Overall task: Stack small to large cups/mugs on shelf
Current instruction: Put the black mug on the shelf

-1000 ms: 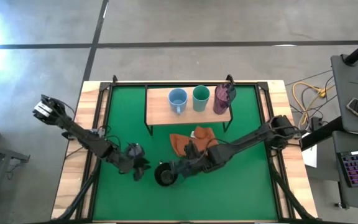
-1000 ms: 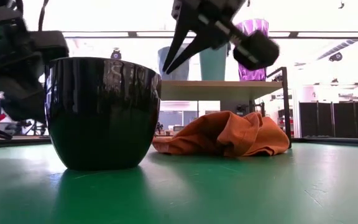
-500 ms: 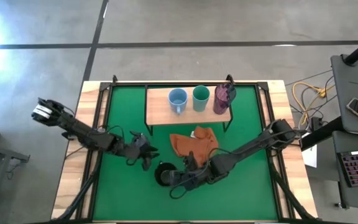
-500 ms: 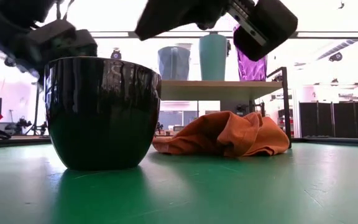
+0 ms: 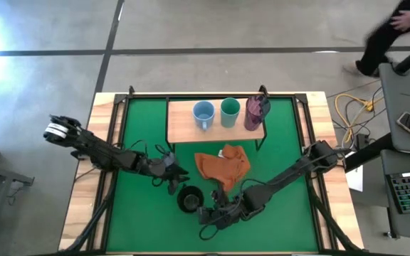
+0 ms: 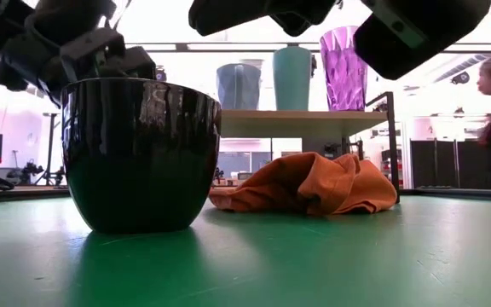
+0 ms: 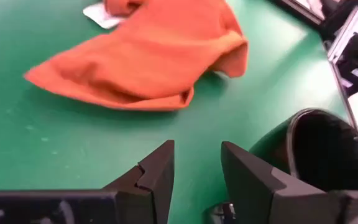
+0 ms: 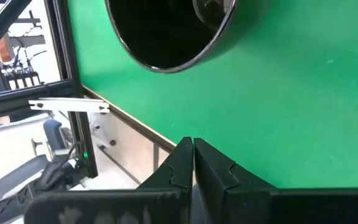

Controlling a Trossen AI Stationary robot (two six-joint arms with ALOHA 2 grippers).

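The squat black mug (image 5: 189, 200) stands upright on its base on the green mat, and fills the left of the low view (image 6: 139, 153). My left gripper (image 5: 176, 179) is open just off the mug's far-left side; its wrist view shows the mug's rim (image 7: 319, 146) beside one finger. My right gripper (image 5: 206, 214) is shut, low over the mat at the mug's near-right side, with the mug (image 8: 166, 31) ahead of its fingers. On the wooden shelf (image 5: 184, 130) stand the light blue mug (image 5: 203, 114), the teal cup (image 5: 229, 112) and the purple cup (image 5: 256, 112).
A crumpled orange cloth (image 5: 223, 163) lies on the mat between the shelf and the black mug, close to both grippers. The shelf's left part is bare wood. A person (image 5: 393, 32) walks on the floor beyond the table's far right corner. Open mat lies to the right.
My left gripper has moved toward the table's right, up to the black mug's far-left side. My right gripper has drawn back toward the near edge, from beside the mug's right side to its near-right. The mug has stayed put. A person has come into view.
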